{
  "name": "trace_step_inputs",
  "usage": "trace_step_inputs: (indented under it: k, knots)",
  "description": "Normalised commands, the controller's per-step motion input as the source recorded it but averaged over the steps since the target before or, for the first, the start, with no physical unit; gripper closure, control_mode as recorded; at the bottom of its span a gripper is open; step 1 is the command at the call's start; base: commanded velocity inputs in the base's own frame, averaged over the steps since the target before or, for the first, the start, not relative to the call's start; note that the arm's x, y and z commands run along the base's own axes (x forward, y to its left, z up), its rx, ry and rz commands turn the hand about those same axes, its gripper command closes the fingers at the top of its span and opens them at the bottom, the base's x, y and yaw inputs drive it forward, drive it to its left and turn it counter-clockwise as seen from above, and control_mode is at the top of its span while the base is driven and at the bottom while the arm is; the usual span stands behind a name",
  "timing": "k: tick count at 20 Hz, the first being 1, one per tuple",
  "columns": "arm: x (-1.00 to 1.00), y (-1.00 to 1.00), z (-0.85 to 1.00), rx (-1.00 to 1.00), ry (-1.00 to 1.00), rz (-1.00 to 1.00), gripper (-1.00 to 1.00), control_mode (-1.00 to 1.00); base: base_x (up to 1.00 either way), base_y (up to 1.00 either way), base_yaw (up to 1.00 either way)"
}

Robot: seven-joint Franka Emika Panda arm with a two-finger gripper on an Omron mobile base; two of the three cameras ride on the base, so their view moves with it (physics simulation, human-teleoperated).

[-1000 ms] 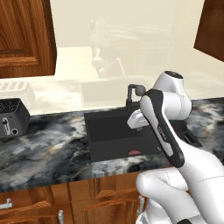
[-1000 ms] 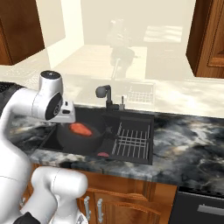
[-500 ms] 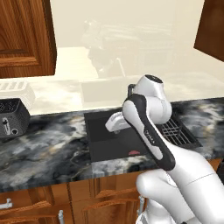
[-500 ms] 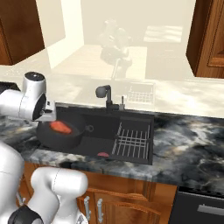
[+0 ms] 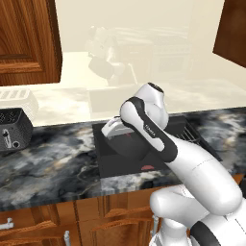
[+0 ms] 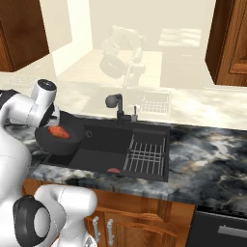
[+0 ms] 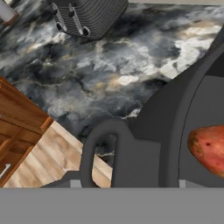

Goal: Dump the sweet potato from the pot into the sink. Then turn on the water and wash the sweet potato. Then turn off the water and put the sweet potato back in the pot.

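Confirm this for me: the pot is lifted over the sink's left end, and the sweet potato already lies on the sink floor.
Not quite. The sweet potato is not on the floor of the sink; it lies inside the pot, as the right base view shows, and the hand view shows it against the pot's inner wall. The rest stands: the pot is lifted over the sink's left end.

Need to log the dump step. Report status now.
Gripper shut on pot, lifted at sink's left end. Sweet potato still inside. Red sliver on basin floor.
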Motion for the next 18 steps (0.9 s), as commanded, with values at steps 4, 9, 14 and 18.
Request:
trace_step_inputs:
  k: [4,9,14,18]
  knots:
    - [0.89,0.29,0.01,0.07,-0.07,0.07,1.00,-1.00,0.00,0.00,0.00]
    - [0.85,0.32,0.06,0.03,-0.12,0.04,1.00,-1.00,0.00,0.00,0.00]
    - [0.74,0.14,0.04,0.04,-0.08,0.02,1.00,-1.00,0.00,0.00,0.00]
    - [0.40,0.00,0.07,0.07,-0.04,0.03,1.00,-1.00,0.00,0.00,0.00]
